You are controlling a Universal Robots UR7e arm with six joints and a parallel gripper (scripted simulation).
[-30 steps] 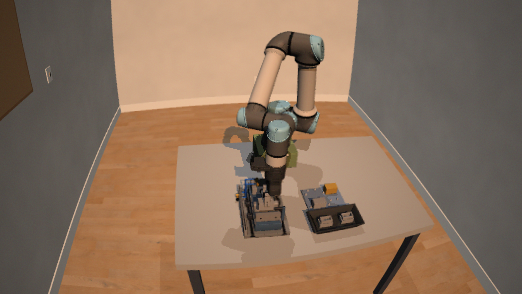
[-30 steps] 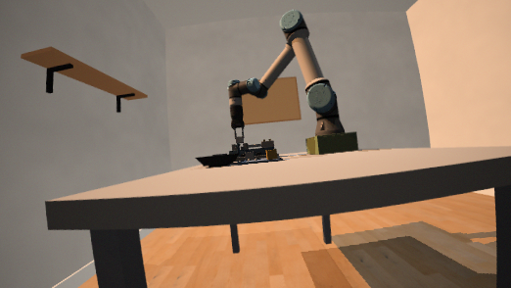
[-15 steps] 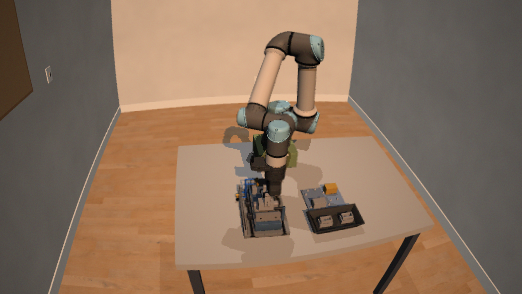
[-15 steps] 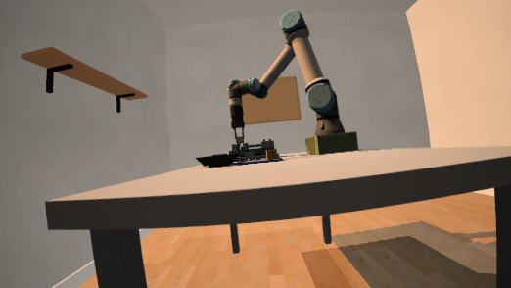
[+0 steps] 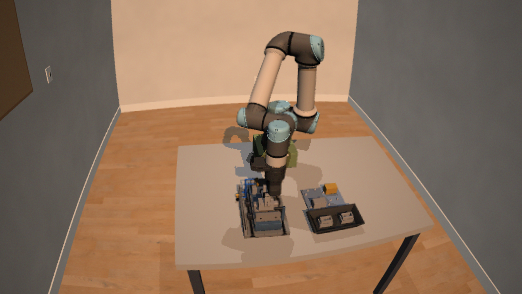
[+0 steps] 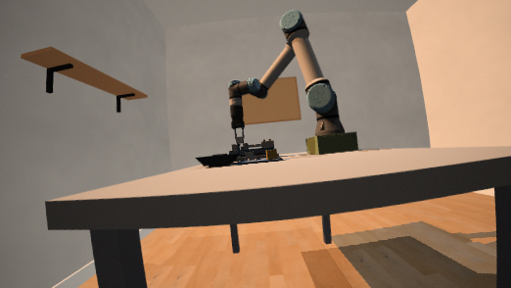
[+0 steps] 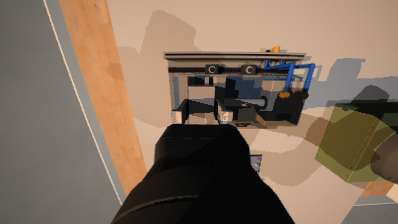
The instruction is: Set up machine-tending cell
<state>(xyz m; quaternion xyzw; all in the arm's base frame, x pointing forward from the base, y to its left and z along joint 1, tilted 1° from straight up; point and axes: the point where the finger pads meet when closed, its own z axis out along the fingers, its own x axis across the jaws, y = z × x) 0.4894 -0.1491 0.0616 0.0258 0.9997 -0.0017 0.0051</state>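
My pincer [image 7: 202,116] grips an aluminium blank [image 7: 201,104] in the vise [image 5: 263,215] — next I release and rise.

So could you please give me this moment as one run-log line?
arm: over vise | gripper: shut on aluminium blank | outfeed tray: two parts | brass blank: on infeed plate

Over the vise [image 5: 265,220], the gripper [image 7: 202,118] hangs with its fingers closed on a blank [image 7: 201,97] in the narrow opening, blocks on both sides. Blue hoses [image 7: 292,72] crowd one end. Bare table [image 5: 210,165] separates the vise from the tray [image 5: 336,221] and plate [image 5: 320,196], well apart.
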